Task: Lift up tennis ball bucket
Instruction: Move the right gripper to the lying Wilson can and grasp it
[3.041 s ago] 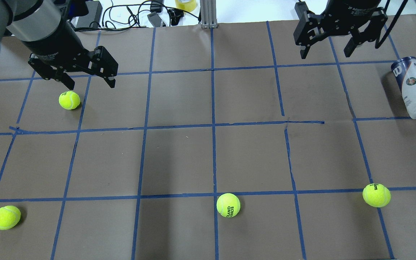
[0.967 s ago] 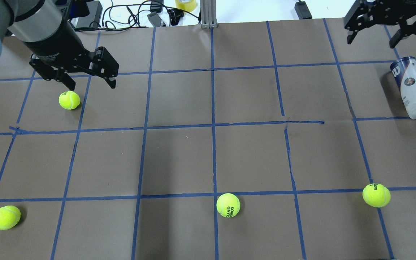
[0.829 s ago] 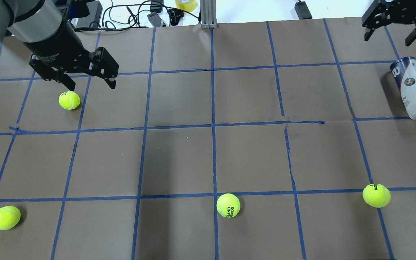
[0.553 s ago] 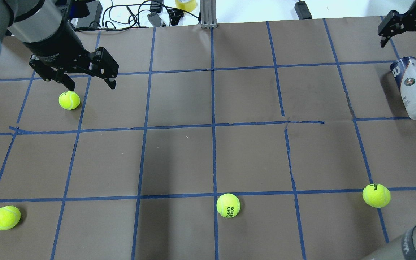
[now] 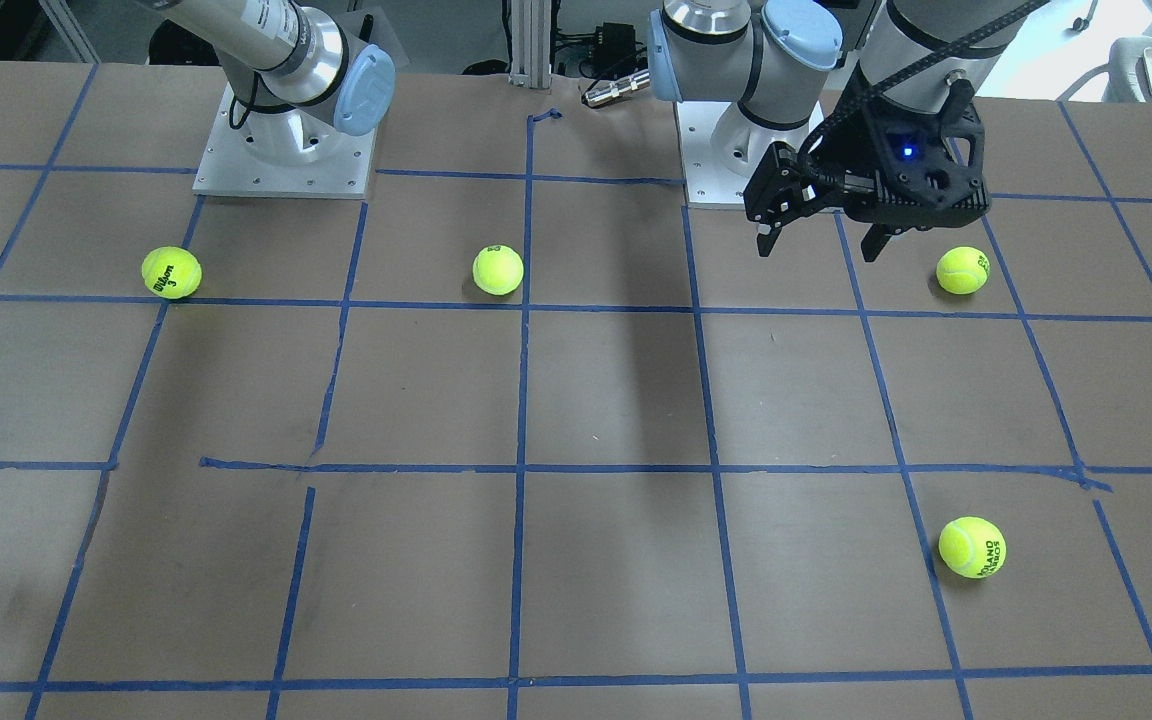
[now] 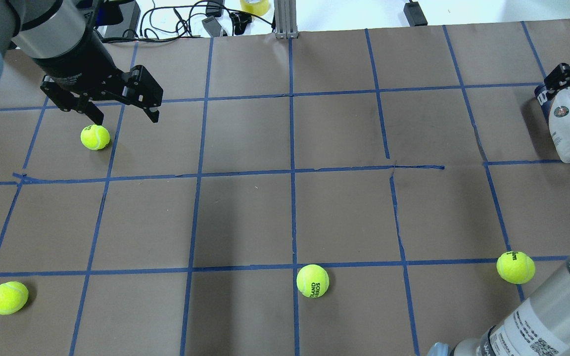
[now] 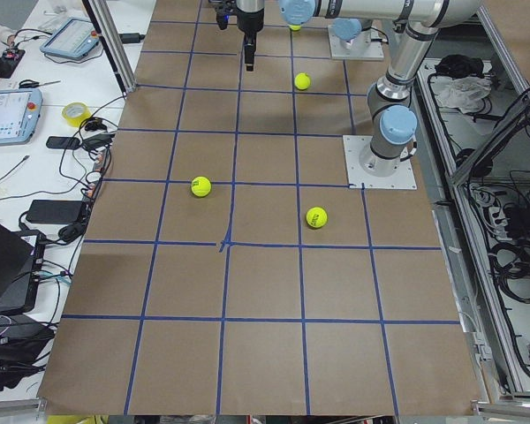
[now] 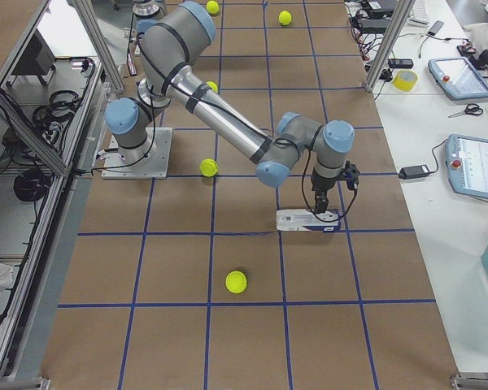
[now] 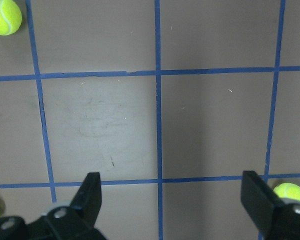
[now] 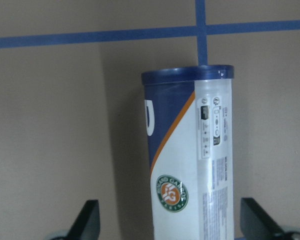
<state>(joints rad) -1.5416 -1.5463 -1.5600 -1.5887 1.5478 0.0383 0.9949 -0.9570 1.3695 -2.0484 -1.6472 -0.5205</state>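
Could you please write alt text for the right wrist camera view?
The bucket lies on its side on the brown table, blue rim at the top, between the open right gripper's fingertips. Blue tape lines cross above it.

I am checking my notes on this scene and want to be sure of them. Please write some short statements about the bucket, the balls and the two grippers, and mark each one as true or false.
1. The bucket lies on its side on the table. True.
2. The right gripper is shut on the bucket. False: it is open, with one finger on each side of the bucket and a gap at both.
3. Four tennis balls lie on the table. True.
4. The left gripper holds a ball. False: it is open and empty; the nearest ball lies on the table beside it.
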